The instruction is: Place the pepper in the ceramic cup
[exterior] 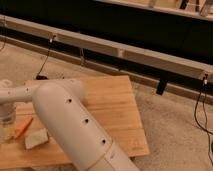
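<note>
Lying beside gripper [6, 117]: pepper [23, 127]

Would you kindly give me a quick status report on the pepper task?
Gripper far left, over the board's left edge. Pepper lying on board beside sponge. Cup visible. Arm blocks much of the view.

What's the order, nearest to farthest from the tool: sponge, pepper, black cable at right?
The tool is at the left edge of the camera view.
1. pepper: just right of it.
2. sponge: beyond the pepper, lower right.
3. black cable: far right edge.
</note>
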You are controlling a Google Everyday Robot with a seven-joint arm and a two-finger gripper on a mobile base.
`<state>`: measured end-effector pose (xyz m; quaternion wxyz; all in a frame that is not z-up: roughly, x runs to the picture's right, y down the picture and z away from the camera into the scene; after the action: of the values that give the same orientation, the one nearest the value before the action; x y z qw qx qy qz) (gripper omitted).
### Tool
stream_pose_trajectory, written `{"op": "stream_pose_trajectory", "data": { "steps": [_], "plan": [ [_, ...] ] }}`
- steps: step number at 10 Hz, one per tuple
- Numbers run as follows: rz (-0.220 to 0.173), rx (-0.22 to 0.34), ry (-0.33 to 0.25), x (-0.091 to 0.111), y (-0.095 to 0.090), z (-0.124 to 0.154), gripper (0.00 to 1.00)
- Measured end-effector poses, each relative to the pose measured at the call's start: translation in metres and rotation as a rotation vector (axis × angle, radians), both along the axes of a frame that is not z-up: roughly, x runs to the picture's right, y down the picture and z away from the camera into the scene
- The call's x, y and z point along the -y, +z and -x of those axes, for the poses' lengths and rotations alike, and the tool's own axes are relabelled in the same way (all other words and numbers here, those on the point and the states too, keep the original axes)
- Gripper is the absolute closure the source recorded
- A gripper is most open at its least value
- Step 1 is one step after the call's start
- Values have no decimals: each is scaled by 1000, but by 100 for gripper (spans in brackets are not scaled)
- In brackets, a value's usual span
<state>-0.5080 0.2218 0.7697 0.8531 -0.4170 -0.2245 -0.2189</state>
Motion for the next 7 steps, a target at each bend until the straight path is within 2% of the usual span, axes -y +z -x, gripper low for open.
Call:
{"op": "stream_pose_trajectory", "data": {
  "steps": [4,5,7],
  "plan": [
    [9,7,2,2,-5,-7,52],
    [13,8,2,2,-7,-10,47],
    [25,10,-2,-2,-10,-15,27]
  ]
}}
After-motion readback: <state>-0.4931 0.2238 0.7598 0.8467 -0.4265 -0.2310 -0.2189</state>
